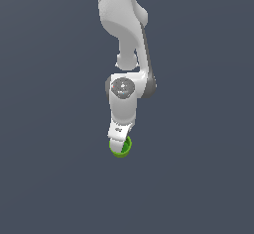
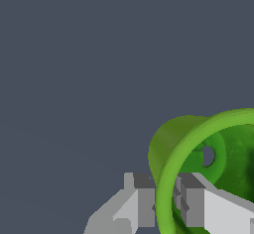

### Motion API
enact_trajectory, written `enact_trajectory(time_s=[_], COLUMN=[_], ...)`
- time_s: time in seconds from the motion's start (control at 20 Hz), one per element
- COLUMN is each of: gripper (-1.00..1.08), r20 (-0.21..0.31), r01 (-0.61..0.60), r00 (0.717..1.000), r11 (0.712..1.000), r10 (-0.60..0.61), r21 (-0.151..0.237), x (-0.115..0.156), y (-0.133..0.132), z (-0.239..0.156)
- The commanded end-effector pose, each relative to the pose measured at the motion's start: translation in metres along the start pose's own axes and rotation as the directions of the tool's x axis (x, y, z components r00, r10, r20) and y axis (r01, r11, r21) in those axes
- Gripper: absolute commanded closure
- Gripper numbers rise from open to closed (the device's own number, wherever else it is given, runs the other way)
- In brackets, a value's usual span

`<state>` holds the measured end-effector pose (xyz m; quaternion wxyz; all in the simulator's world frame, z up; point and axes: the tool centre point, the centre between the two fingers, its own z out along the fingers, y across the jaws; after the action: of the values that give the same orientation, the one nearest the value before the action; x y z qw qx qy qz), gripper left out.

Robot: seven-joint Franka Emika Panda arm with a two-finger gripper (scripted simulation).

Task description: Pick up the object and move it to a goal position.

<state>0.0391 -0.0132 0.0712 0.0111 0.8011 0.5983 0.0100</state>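
Observation:
The small bright green cup hangs under the white arm, low in the middle of the exterior view, against the plain dark grey ground. In the wrist view the cup is large and close, tilted so that its darker hollow inside shows. My gripper straddles the cup's rim. One grey fingertip is on the outside of the wall and the other is inside it. The jaws stand closed onto the wall with almost no gap. Part of the cup is cut off by the frame edge.
A plain dark grey surface fills both views. No goal marker or other object shows.

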Motion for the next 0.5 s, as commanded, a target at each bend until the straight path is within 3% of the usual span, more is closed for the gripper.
enact_trajectory(time_s=[0.0,0.45], gripper=[1.08,1.08], r20=[0.0,0.001], r01=[-0.001,-0.001], r00=[1.0,1.0], r11=[1.0,1.0], r10=[0.001,0.001], r21=[-0.001,-0.001], x=[-0.003,-0.027], y=[-0.001,-0.022], z=[-0.002,-0.016])
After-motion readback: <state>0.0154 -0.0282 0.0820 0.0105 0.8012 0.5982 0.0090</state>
